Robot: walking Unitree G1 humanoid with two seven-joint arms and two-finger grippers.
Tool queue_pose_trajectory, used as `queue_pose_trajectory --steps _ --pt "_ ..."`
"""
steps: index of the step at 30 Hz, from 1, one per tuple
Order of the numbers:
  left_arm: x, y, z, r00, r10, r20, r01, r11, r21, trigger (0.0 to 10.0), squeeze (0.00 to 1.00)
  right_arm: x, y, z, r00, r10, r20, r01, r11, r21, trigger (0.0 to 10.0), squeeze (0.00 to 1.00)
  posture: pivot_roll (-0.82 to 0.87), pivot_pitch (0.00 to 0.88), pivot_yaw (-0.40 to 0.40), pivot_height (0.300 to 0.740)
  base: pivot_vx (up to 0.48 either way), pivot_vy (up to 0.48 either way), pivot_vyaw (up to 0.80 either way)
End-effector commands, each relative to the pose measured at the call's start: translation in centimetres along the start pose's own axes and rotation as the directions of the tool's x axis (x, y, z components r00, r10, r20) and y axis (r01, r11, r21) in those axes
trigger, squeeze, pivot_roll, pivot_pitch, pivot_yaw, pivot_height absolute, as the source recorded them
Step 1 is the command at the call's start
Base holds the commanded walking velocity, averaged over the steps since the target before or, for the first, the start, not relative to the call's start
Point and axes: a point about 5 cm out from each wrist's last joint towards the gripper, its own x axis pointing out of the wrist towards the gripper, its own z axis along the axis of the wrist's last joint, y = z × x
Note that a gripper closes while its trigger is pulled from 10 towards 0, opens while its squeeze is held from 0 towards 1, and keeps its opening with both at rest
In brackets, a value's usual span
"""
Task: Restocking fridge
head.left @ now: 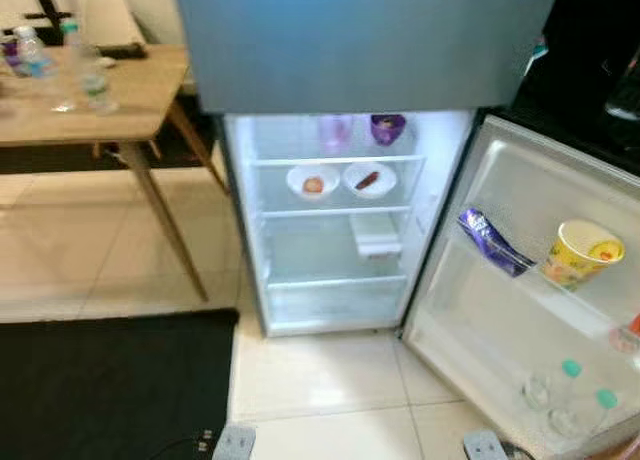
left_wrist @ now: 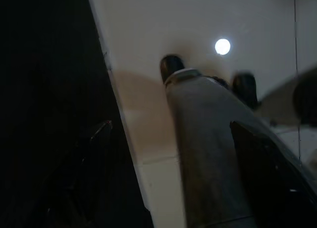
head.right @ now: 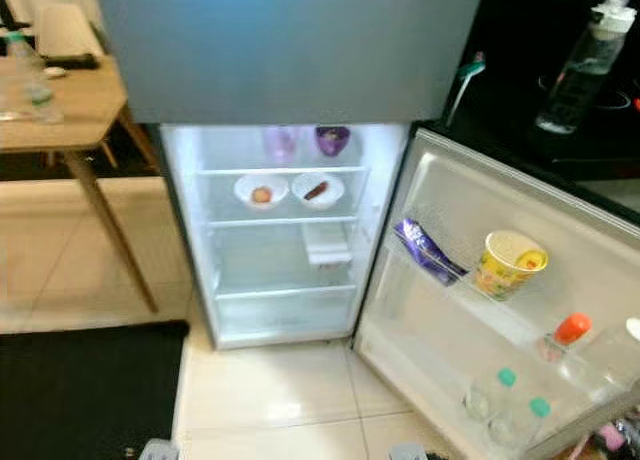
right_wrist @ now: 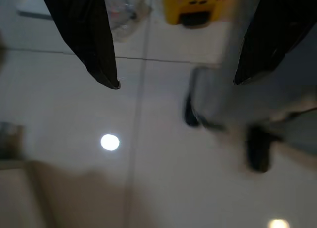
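The fridge (head.left: 330, 220) stands open straight ahead, its door (head.right: 500, 310) swung out to the robot's right. Likely stock, two water bottles (head.left: 60, 60), stands upright on the wooden table (head.left: 90, 105) left of the fridge, so I'd judge the left arm nearer. Both arms hang low over pale floor tiles (head.left: 320, 380), beside a black mat (head.left: 110, 380). The right gripper (right_wrist: 173, 79) hangs open, empty. The left gripper (left_wrist: 163, 139): I cannot tell.
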Motion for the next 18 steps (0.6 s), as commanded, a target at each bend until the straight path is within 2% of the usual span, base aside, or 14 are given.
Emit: queue_pose_trajectory --steps 1,18 --pt "-0.14 -0.18 -1.40 0.999 -0.002 -0.047 0.001 1.000 -0.015 10.0 0.00 -0.15 -0.31 -0.72 1.000 -0.007 -0.022 0.007 1.000 -0.003 10.0 0.00 -0.06 0.000 0.008 0.740 0.000 0.000 0.00" --pt "-0.21 0.13 -1.39 0.999 -0.012 -0.047 0.011 1.000 -0.021 10.0 0.00 -0.14 -0.31 -0.63 1.000 -0.003 -0.020 0.003 1.000 -0.011 10.0 0.00 -0.07 0.000 0.008 0.740 0.000 0.000 0.00"
